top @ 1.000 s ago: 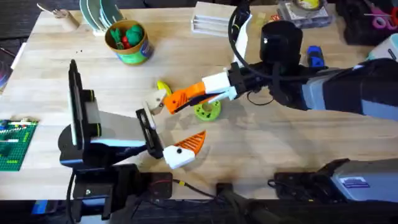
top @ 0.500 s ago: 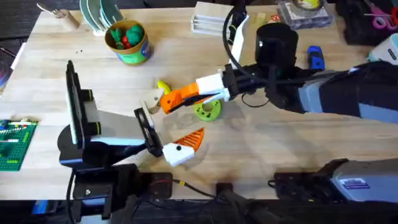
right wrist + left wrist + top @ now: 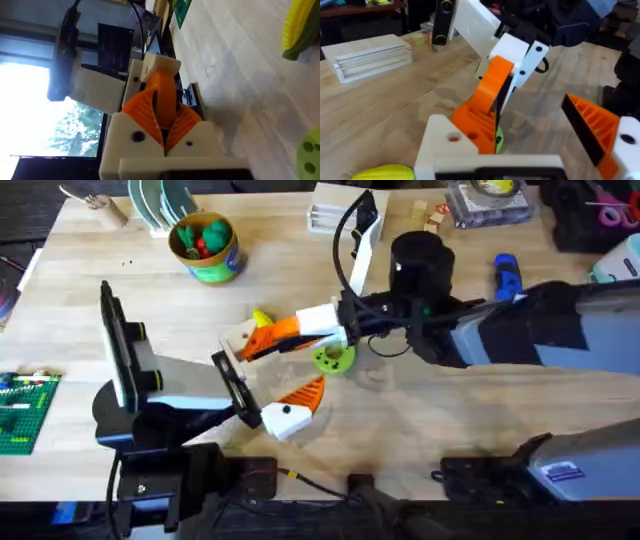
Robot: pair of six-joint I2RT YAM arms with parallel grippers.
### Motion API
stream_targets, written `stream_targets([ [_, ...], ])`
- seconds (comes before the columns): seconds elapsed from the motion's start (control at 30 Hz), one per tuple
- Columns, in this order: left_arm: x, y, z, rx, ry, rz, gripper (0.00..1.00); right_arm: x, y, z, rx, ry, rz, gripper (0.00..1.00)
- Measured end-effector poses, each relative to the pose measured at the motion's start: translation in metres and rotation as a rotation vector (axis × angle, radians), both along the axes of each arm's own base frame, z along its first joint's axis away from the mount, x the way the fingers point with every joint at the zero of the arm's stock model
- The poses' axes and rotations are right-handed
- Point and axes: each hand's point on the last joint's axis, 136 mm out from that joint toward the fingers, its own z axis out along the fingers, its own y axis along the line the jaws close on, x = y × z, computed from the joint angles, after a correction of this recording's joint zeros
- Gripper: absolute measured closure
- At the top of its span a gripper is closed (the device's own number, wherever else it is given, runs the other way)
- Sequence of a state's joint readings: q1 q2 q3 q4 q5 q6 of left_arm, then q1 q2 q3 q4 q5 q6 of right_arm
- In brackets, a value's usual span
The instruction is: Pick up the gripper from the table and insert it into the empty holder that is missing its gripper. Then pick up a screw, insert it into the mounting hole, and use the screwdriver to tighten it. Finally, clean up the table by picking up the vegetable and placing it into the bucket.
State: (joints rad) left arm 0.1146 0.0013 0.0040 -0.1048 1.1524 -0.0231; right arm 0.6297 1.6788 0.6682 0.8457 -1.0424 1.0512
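Right gripper clenched on the orange gripper, pressing it against the white holder (vegetable just behind), left gripper fingers apart, grasping nothing

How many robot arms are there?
2. The left black-and-white robot arm sits at the wooden table's near left. The right grey robot arm reaches in from the right, its hand pinching a small orange plastic wedge mid-table.
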Motion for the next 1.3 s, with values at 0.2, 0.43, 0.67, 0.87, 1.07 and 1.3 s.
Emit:
stream_targets([
  [0.2, -0.004, -0.002, 0.0, -0.003, 0.005, -0.028, 0.008, -0.001, 0.003, -0.001, 0.005, -0.008, 0.005, 0.993],
  [0.43, -0.004, -0.003, 0.0, -0.004, 0.006, -0.027, 0.008, 0.003, 0.009, -0.001, 0.006, -0.012, 0.009, 0.993],
  [0.67, 0.003, 0.002, 0.0, -0.003, 0.009, 0.019, 0.008, 0.015, 0.021, -0.003, 0.008, -0.017, 0.015, 0.994],
  [0.87, 0.004, 0.003, 0.0, -0.003, 0.008, 0.031, 0.008, 0.017, 0.023, -0.002, 0.01, -0.018, 0.018, 0.994],
  [1.07, 0.006, 0.005, 0.0, -0.003, 0.007, 0.044, 0.008, 0.017, 0.027, -0.002, 0.009, -0.022, 0.016, 0.994],
  [1.3, 0.009, 0.007, 0.0, -0.003, 0.009, 0.063, 0.008, 0.018, 0.031, -0.003, 0.009, -0.026, 0.012, 0.994],
])
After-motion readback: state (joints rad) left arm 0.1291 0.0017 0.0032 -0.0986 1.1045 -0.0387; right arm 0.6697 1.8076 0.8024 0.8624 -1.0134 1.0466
